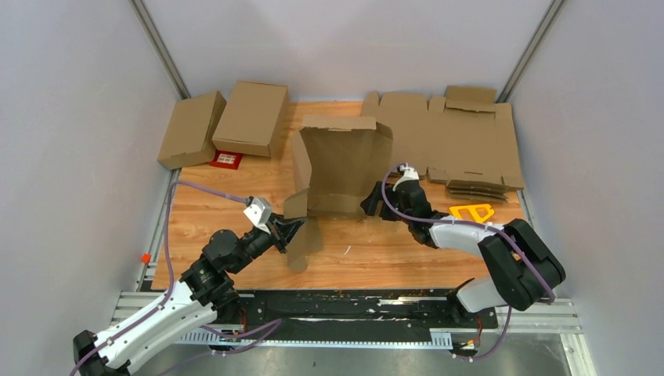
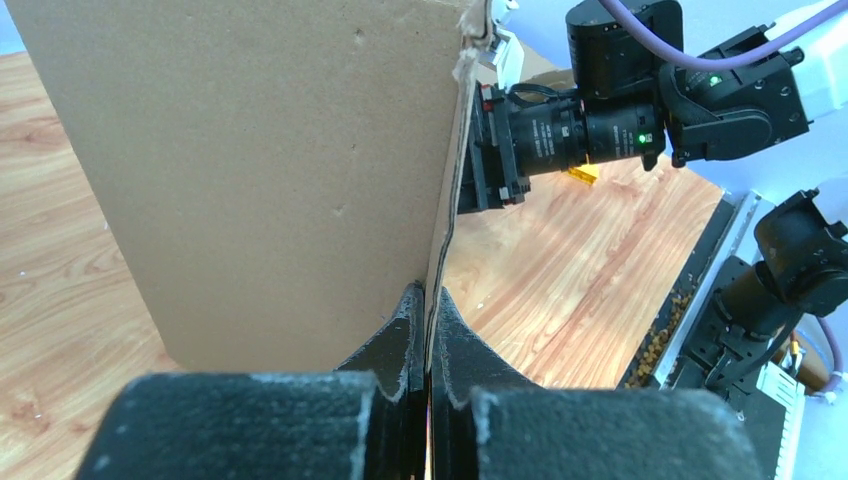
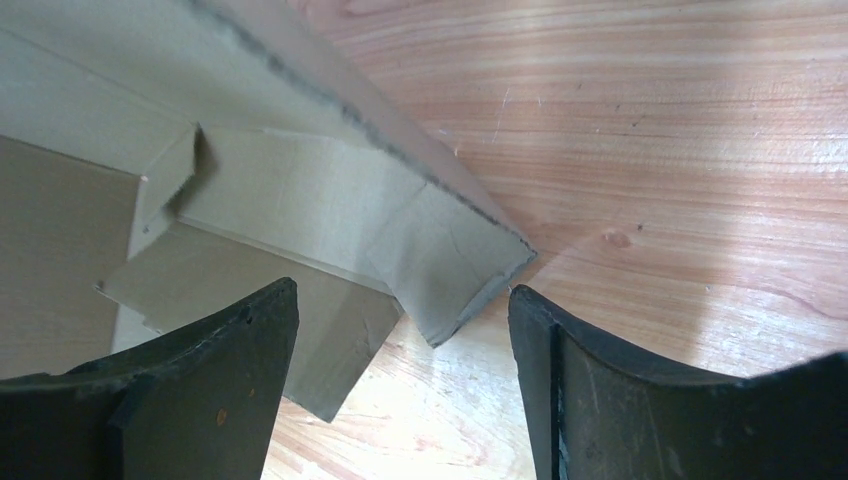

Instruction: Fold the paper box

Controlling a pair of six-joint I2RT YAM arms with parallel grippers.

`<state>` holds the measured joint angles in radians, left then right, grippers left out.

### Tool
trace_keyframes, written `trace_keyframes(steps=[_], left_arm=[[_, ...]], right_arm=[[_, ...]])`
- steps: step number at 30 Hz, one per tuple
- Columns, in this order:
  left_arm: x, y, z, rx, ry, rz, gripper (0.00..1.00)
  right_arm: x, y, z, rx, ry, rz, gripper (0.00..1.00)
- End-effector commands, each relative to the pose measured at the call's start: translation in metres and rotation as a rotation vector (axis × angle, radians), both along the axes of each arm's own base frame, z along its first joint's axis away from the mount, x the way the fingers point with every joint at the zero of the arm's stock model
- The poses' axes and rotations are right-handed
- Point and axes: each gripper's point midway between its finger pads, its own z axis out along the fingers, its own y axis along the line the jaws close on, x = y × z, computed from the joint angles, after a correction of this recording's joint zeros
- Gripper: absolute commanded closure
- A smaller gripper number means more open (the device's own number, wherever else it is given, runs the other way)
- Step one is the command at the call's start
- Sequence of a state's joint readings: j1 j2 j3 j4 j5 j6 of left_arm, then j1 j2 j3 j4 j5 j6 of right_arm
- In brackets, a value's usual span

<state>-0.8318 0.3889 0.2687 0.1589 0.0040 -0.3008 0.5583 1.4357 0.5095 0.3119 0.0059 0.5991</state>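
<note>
Left tool clamped shut on the paper box, gripping the thin edge of a side flap at the box's near left corner, fingers pressed flat to either face of the cardboard. Right tool spread wide, holding nothing, a bent corner of a low box flap lying in the gap between the pads without visibly touching either. Paper box itself standing upright about mid-desk, between the left tool and the right tool: plain brown, unprinted, one broad panel facing the arms, narrow side flaps angled forward at left and right, a short top flap tipped over along the upper edge, the held flap trailing down toward the near left. Bare wood-grain desk in front of and around it. Just beside the right arm's wrist, a small yellow object, shape hard to tell. Farther back on the right, a wide sheaf of flat notched cardboard sheets, layered, reaching the desk's far edge; touching the box's right flap or only behind it, cannot tell from above. Far left, two closed brown cartons side by side, the left one turned at an angle, and a small red card at the near edge of the inner carton.
</note>
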Motion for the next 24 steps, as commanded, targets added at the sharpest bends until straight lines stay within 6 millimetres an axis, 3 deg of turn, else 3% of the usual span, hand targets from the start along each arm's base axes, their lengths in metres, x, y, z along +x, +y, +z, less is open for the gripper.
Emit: trace_keyframes(steps=[1, 6, 13, 19, 24], left_arm=[[-0.004, 0.001, -0.039, 0.094, 0.079, -0.012, 1.0], [-0.005, 0.001, -0.037, 0.09, 0.061, -0.017, 1.0], [-0.005, 0.002, -0.037, 0.086, 0.061, -0.015, 1.0], [-0.006, 0.002, -0.034, 0.057, 0.056, -0.014, 1.0], [-0.005, 0.004, -0.035, 0.064, 0.061, -0.003, 1.0]], right_arm=[[0.017, 0.006, 0.032, 0.163, -0.026, -0.073, 0.24], [0.022, -0.012, 0.026, 0.135, 0.004, -0.186, 0.21], [0.027, -0.024, 0.008, -0.032, 0.0, -0.142, 0.08], [0.028, 0.006, -0.001, 0.187, 0.098, -0.124, 0.15], [0.033, 0.023, -0.005, 0.272, 0.122, -0.09, 0.22]])
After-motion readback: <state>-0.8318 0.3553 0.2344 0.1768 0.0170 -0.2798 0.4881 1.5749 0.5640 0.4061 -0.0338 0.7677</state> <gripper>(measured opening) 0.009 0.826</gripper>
